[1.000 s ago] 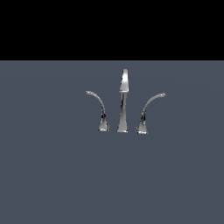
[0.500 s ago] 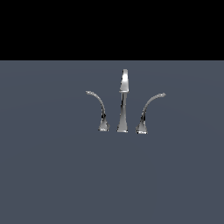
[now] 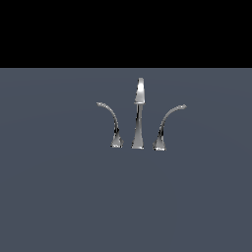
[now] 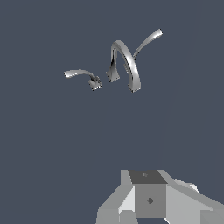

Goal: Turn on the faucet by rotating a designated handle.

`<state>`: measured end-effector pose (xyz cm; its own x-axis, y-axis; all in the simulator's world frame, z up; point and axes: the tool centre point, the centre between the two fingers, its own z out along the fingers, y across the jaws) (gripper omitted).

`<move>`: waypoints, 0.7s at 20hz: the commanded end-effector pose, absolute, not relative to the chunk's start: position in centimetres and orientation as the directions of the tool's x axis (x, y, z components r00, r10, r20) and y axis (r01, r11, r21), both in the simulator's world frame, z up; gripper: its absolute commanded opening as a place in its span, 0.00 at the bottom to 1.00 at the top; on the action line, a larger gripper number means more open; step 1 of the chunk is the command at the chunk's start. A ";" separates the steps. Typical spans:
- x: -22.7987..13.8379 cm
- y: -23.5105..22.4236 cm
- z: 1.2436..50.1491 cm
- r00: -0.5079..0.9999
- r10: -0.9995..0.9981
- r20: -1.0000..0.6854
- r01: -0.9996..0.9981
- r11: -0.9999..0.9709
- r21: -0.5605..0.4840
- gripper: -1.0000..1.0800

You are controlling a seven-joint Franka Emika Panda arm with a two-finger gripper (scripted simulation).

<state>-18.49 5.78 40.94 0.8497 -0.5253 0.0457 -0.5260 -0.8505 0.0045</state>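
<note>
In the exterior view we read the scene from the view's left to its right. First comes the handle: a slim curved chrome lever on a small flared base, its thin tip arcing out toward the view's left. Just beside it, at the middle, stands the spout, tall, straight and tapered, upright on the flat grey surface. Further right sits the second lever, on a similar small base, its tip arcing toward the view's right. Together these three pieces form the faucet; their bases stand in a row, close but apart.

No arm appears in the exterior view.

In the wrist view we see the same set from above: the handle, the looping spout and the second lever. The gripper shows only as a grey body at the frame edge, well apart from the faucet. Its fingers are out of sight, so we cannot tell whether they are spread or pressed together.
</note>
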 end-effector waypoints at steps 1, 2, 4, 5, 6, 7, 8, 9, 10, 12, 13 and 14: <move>-17.5 6.5 39.8 0.820 -0.571 0.043 -0.572 -0.820 0.002 0.00; -17.1 6.8 39.3 0.807 -0.588 0.042 -0.589 -0.808 0.001 0.00; -16.3 7.3 38.4 0.782 -0.622 0.040 -0.623 -0.783 0.000 0.00; -15.8 7.6 38.0 0.769 -0.639 0.039 -0.639 -0.769 -0.001 0.00; -15.4 7.8 37.5 0.755 -0.655 0.038 -0.655 -0.756 -0.002 0.00; -15.0 8.1 37.1 0.741 -0.670 0.037 -0.671 -0.742 -0.002 0.00; -14.5 8.3 36.6 0.727 -0.686 0.036 -0.686 -0.727 -0.003 0.00; -14.1 8.5 36.2 0.712 -0.701 0.035 -0.701 -0.713 -0.004 0.00; -13.6 8.7 35.7 0.698 -0.715 0.034 -0.716 -0.698 -0.004 0.00; -12.7 9.1 34.9 0.668 -0.744 0.032 -0.744 -0.668 -0.005 0.00; -12.3 9.2 34.4 0.652 -0.757 0.030 -0.758 -0.653 -0.006 0.00; -11.8 9.4 34.0 0.637 -0.770 0.029 -0.771 -0.637 -0.006 0.00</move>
